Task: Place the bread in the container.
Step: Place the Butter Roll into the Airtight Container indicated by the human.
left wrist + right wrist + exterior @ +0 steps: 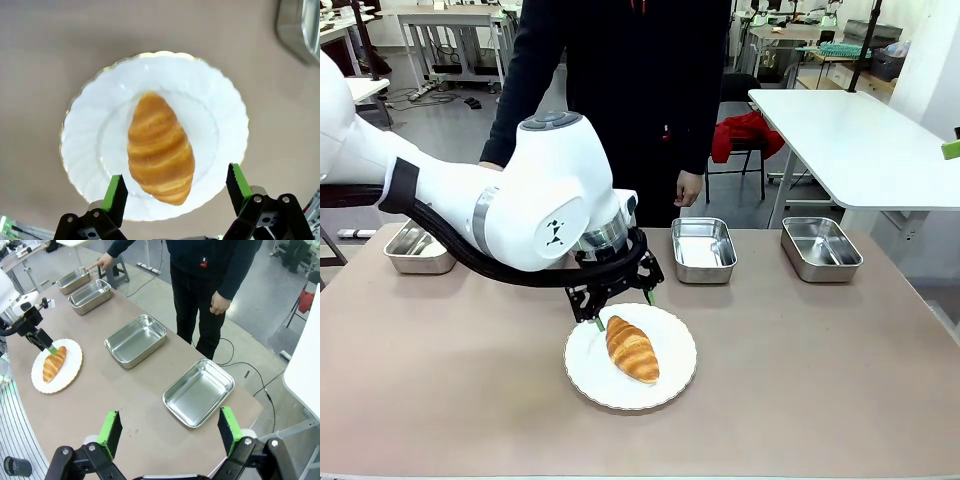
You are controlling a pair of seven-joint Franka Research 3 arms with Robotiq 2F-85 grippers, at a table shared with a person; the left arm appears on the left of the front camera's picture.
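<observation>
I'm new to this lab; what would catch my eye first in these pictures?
A golden croissant lies on a round white plate near the middle of the table, with the open left tool poised over it. Four shiny steel trays line the far edge, and a person's hand points at the endmost one.

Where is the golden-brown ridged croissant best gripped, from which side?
Probably across its thick middle, from straight above: the golden-brown croissant lies flat on the round white plate, and the open left gripper above is turned to span its short width.
</observation>
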